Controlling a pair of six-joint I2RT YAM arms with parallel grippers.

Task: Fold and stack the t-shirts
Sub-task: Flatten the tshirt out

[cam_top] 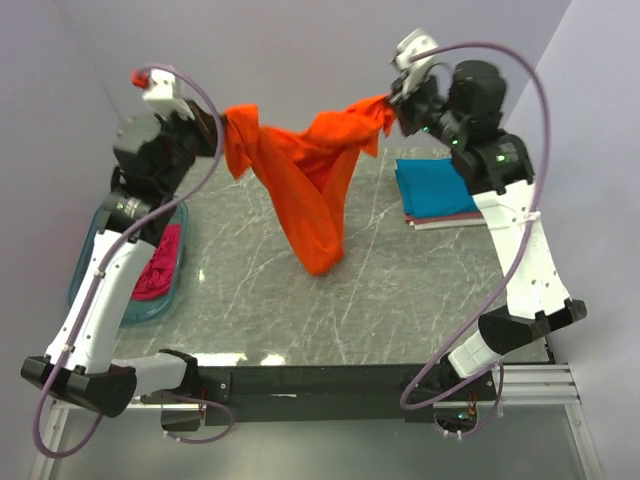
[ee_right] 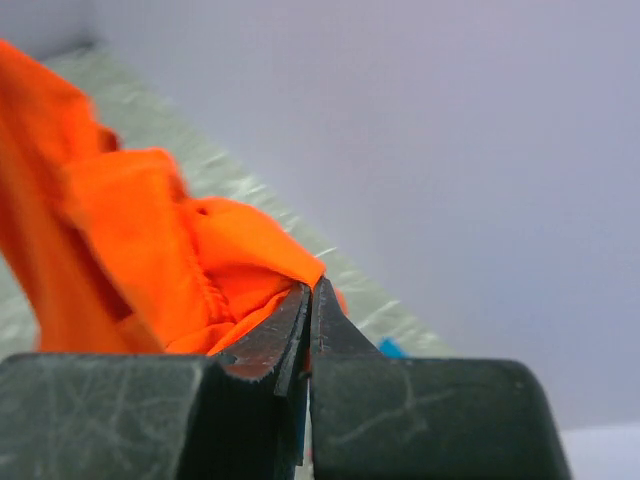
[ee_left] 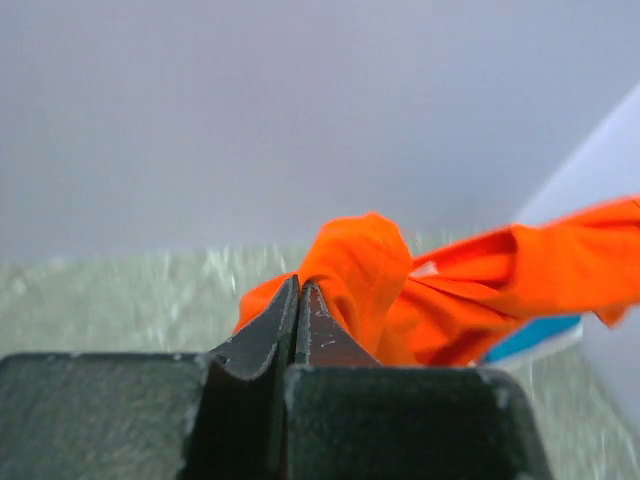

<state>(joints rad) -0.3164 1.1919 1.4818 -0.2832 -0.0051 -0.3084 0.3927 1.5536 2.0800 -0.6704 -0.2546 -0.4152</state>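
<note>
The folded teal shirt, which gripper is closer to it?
Right. The right gripper hangs just beyond the folded teal shirt, clamped on the orange t-shirt; the left gripper grips its other end across the table.

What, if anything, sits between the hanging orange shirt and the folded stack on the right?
Nothing visible. The orange t-shirt hangs between the left tool and right tool; the table between it and the folded stack shows bare marble.

Pale lilac walls (cam_top: 300,50) around grey marbled tabletop (cam_top: 240,290)
</note>
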